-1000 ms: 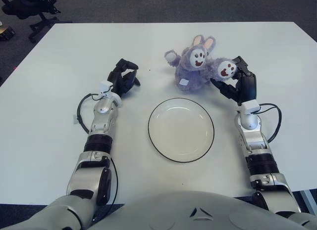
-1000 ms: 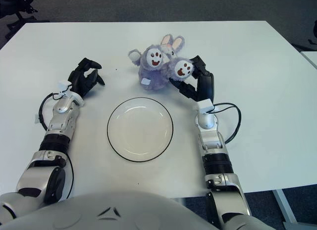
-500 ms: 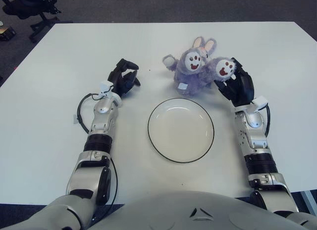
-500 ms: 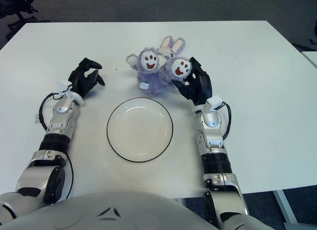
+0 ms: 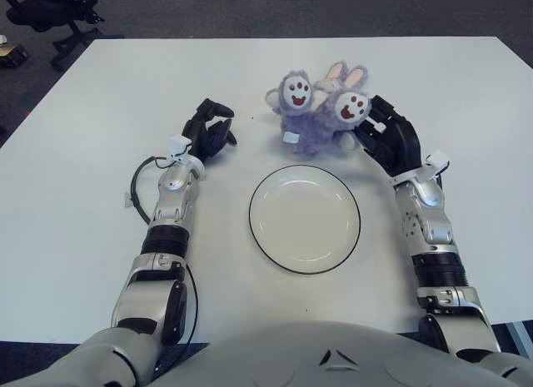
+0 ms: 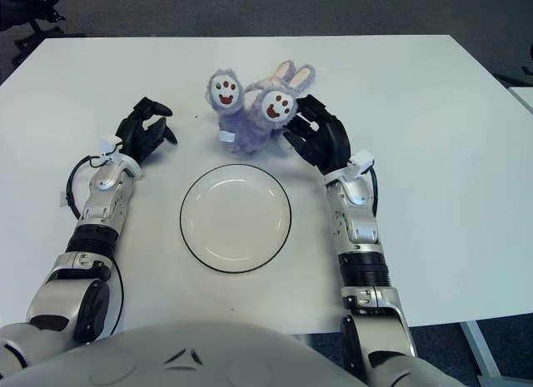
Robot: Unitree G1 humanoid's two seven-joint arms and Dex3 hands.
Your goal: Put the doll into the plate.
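Left eye view: right hand point(image 5: 386, 141) fingers spread, pressed against purple doll point(image 5: 315, 121), not clamped. Doll on table just beyond empty plate point(image 5: 305, 218). Grasp step; next close fingers, lift. Left hand point(image 5: 209, 131) curled, idle, left of doll.

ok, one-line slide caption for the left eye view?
Right hand against the purple bunny doll beyond the empty plate; left hand idle left of it.

No readable text, labels, brands or numbers anywhere; small white tag point(image 5: 289, 137) on doll point(image 5: 312, 121), print illegible.
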